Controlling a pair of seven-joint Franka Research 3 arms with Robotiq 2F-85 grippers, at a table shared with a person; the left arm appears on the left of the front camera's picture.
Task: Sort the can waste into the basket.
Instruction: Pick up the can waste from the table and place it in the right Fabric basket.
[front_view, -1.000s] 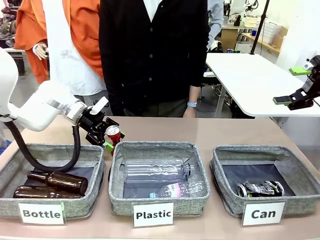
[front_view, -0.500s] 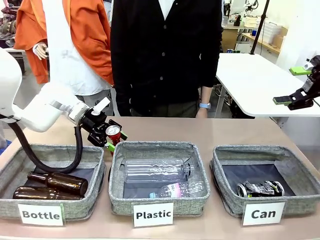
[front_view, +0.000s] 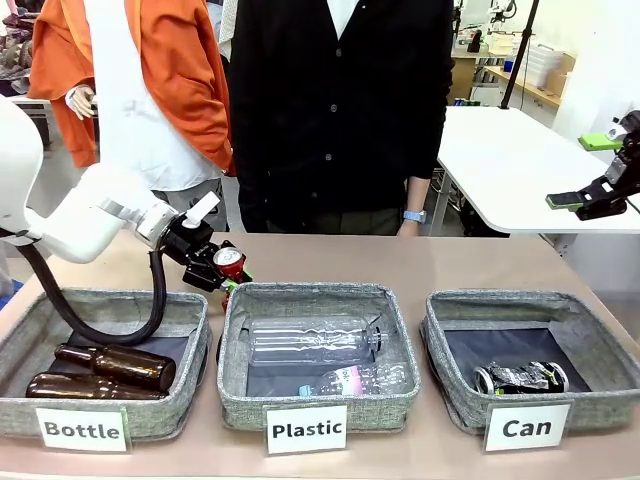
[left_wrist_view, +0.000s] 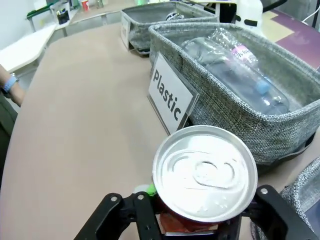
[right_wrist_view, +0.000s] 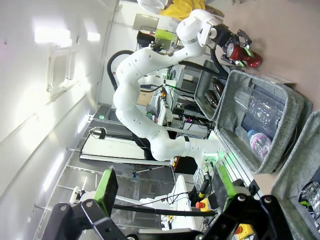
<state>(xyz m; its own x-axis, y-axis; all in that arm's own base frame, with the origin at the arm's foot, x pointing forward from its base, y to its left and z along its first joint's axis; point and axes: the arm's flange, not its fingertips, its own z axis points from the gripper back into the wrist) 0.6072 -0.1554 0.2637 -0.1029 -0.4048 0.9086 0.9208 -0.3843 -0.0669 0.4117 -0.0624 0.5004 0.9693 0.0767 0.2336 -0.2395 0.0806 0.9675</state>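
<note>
My left gripper (front_view: 226, 268) is shut on the red can (front_view: 230, 261), held above the table just behind the far left corner of the Plastic basket. Its silver top (left_wrist_view: 204, 172) faces the left wrist camera, with the left gripper (left_wrist_view: 200, 222) clamped on the sides below it. The crushed black and silver can (front_view: 520, 377) lies on the dark floor of the grey basket (front_view: 440, 335) marked "Can" at the right. My right gripper (front_view: 596, 170) hangs open, high above the table's right end, with nothing between its fingers (right_wrist_view: 107, 192).
The middle basket (front_view: 232, 350), marked "Plastic", holds clear bottles. The left one (front_view: 25, 335), marked "Bottle", holds brown glass bottles (front_view: 115, 362). A person in black stands at the far edge. A white table (front_view: 510, 160) stands behind on the right.
My left gripper has closed on the red can. The person has shifted to the right. The right arm has stayed still.
</note>
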